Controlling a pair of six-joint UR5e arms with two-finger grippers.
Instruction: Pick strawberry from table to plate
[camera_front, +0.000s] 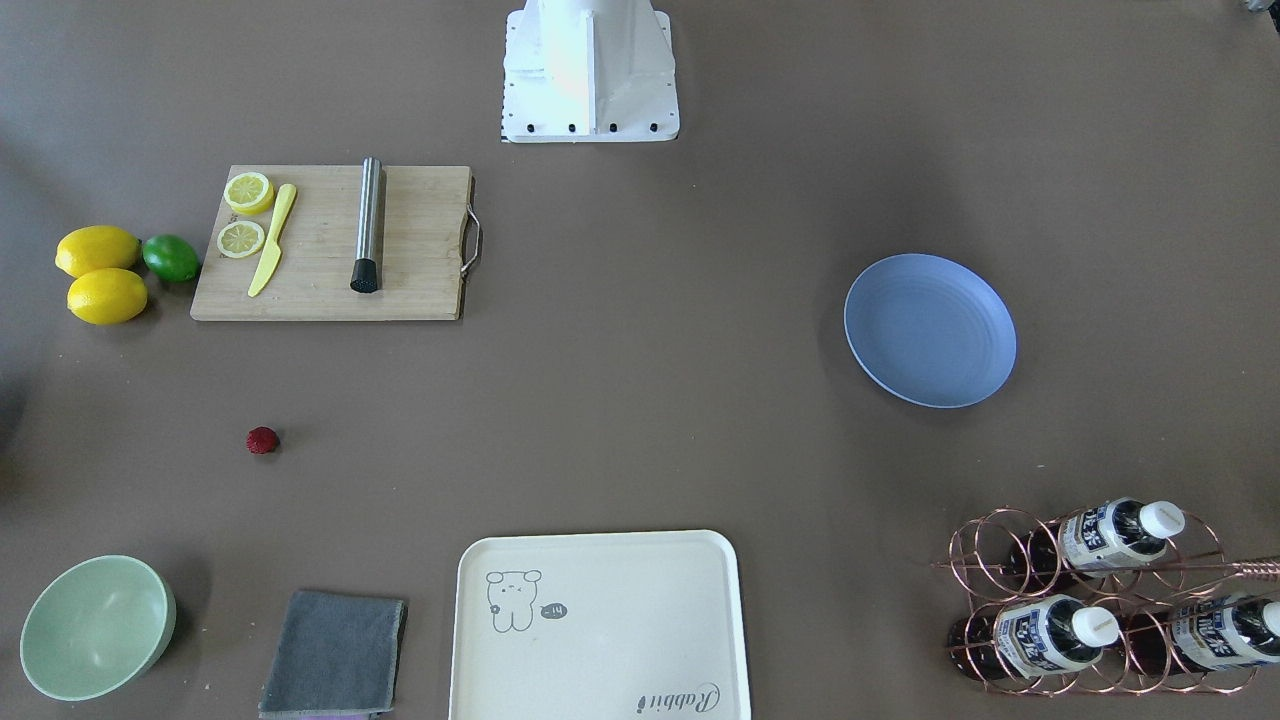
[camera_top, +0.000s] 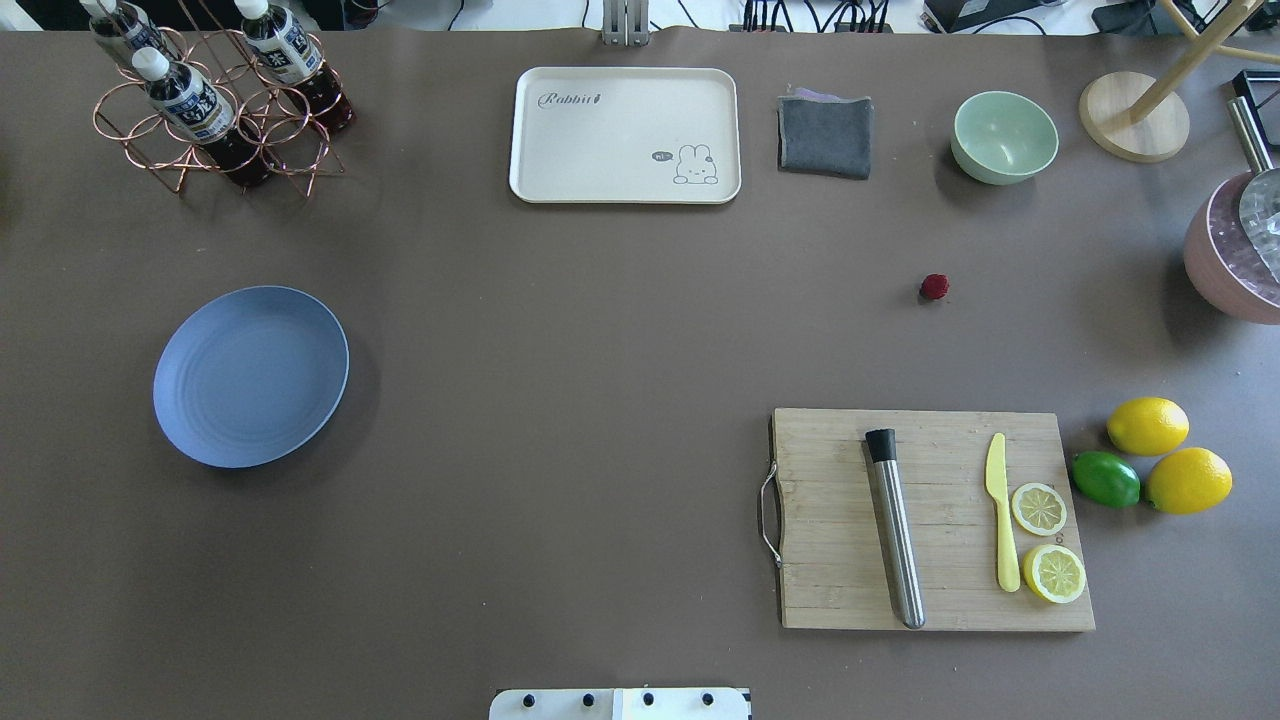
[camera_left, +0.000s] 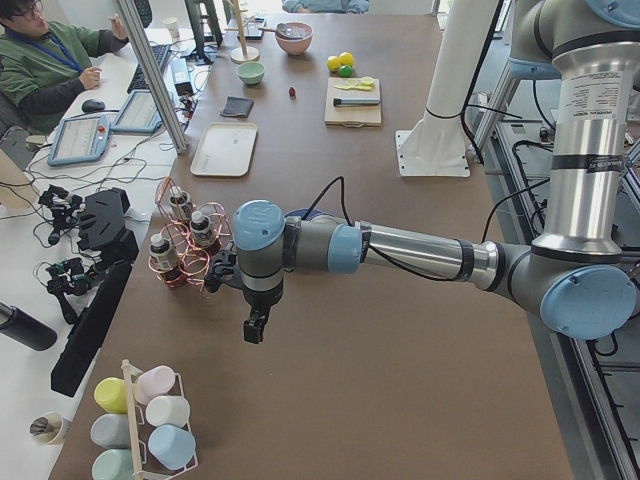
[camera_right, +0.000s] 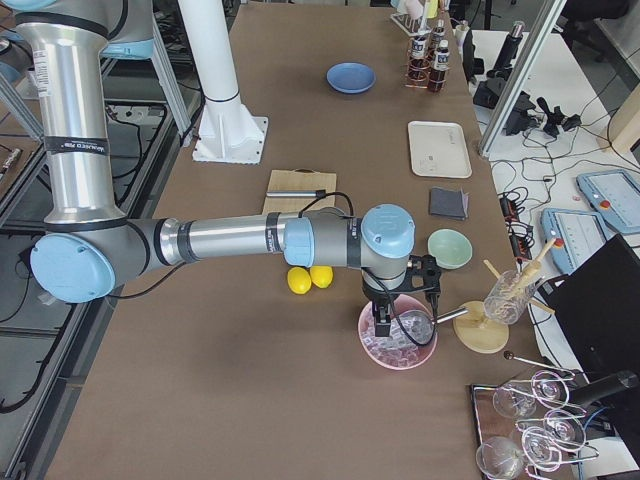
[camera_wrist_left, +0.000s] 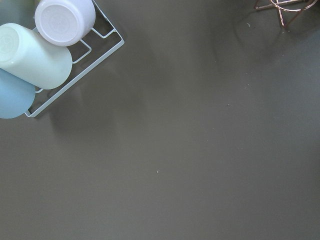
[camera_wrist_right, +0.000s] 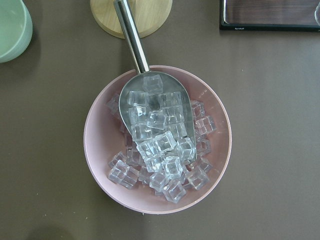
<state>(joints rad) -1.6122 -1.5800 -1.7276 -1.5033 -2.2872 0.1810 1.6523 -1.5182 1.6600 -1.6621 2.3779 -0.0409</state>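
The small dark-red strawberry lies alone on the brown-grey table, between the green bowl and the cutting board. The blue-grey plate sits empty at the table's other side. Neither gripper shows in the overhead or front view. In the exterior left view my left gripper hangs over bare table near the bottle rack, far from the strawberry. The exterior right view has my right gripper above a pink bowl of ice. I cannot tell whether either is open or shut.
A wooden cutting board carries a steel muddler, a yellow knife and lemon slices, with two lemons and a lime beside it. A cream tray, grey cloth, green bowl, copper bottle rack and pink ice bowl line the edges.
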